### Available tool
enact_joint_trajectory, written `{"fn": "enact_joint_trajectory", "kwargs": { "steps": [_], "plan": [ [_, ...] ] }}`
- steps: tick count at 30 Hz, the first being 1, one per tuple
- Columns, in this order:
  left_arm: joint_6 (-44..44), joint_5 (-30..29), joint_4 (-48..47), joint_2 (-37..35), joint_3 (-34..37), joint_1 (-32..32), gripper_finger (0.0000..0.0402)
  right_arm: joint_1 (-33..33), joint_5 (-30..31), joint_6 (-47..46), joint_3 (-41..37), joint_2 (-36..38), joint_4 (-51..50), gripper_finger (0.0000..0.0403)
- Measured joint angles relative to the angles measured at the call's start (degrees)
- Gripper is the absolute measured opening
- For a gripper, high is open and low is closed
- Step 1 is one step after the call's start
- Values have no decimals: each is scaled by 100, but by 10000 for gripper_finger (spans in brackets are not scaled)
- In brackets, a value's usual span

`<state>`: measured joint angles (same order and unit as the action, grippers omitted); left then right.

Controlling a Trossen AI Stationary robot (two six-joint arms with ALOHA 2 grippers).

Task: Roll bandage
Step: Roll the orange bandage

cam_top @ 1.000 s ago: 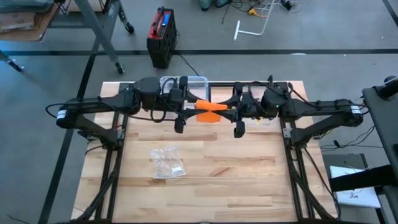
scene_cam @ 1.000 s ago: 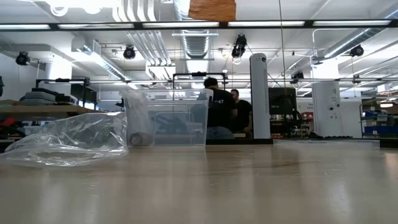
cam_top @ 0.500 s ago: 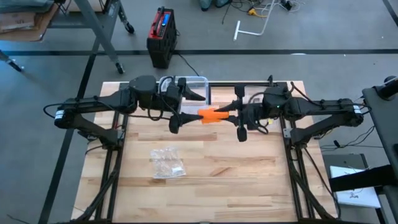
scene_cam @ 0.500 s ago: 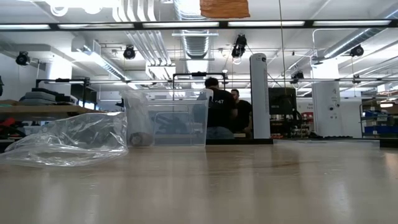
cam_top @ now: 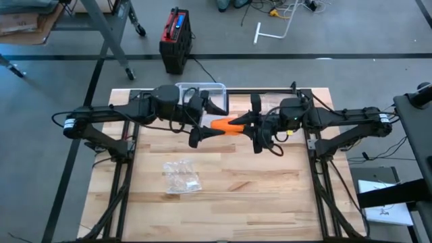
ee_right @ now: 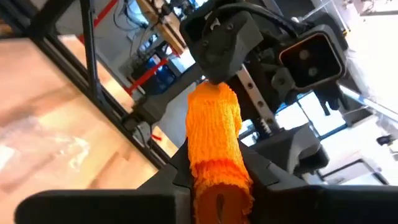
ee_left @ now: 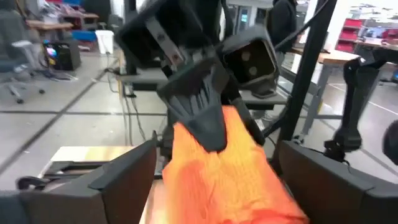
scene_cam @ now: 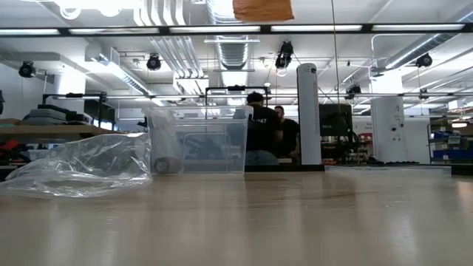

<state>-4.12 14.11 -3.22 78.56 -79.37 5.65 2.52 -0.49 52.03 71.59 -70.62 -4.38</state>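
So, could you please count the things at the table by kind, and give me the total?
Orange bandage roll: 1
Clear plastic bag: 1
Clear plastic bin: 1
Clear plastic lid: 1
Robot grippers: 2, left gripper and right gripper
Total: 6

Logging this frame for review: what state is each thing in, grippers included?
Orange bandage: partly rolled, held in the air between both arms, above the table.
Right gripper: shut on the bandage roll.
Left gripper: open, fingers on either side of the bandage's other end.
Plastic bag: crumpled, lying on the table, untouched.
Clear bin: upright at the table's far edge, lid lying flat to its right.
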Motion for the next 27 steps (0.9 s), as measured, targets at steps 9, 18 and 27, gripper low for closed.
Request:
{"fn": "enact_joint_trajectory", "kwargs": {
  "steps": [9,18,27],
  "plan": [
    [-96,87,-128,191,0,-2,313,26,159,459,9,-36,40,60],
    [-109,113,-179,215,0,-4,202,59,224,141,7,-36,-41,79],
    [438,-251,-232,204,-2,-22,50,17,218,-3163,221,-23,-220,160]
  ]
}}
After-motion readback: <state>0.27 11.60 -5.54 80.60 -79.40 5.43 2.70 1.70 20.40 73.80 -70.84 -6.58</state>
